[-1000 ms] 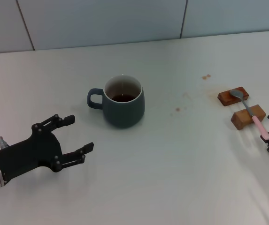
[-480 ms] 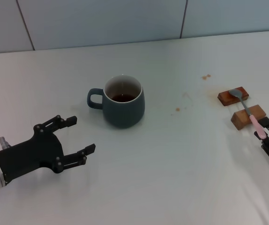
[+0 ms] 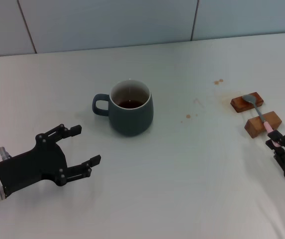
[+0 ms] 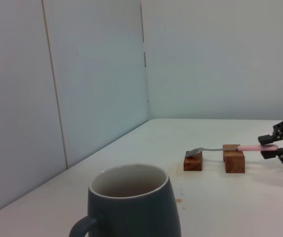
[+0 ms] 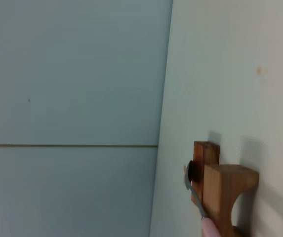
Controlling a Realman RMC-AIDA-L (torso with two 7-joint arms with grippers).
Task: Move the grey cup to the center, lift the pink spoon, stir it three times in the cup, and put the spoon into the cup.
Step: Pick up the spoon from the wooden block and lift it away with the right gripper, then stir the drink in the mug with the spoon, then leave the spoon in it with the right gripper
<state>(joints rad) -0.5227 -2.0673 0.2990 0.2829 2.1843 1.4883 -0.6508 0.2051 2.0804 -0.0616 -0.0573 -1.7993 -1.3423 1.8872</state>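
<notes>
The pink spoon (image 3: 265, 123) lay bridged across two wooden blocks (image 3: 263, 123), its handle tip sitting between the right gripper (image 3: 277, 142)'s jaws, which looked nearly pinched on it. A clean lift probably needed a firm, level grip. The grey cup (image 3: 130, 107) stood well beyond the spread jaws of the left gripper (image 3: 85, 147), nothing blocking between.

The left gripper (image 3: 77, 147) lay low at about eight o'clock, its black fingers (image 3: 71, 130) spread wide apart and pointing toward two o'clock, the silver wrist trailing off the edge behind it. The right gripper (image 3: 277, 141) sat at about four o'clock, fingers aimed toward eleven o'clock and set on either side of the pink spoon's (image 3: 270, 130) handle end.
</notes>
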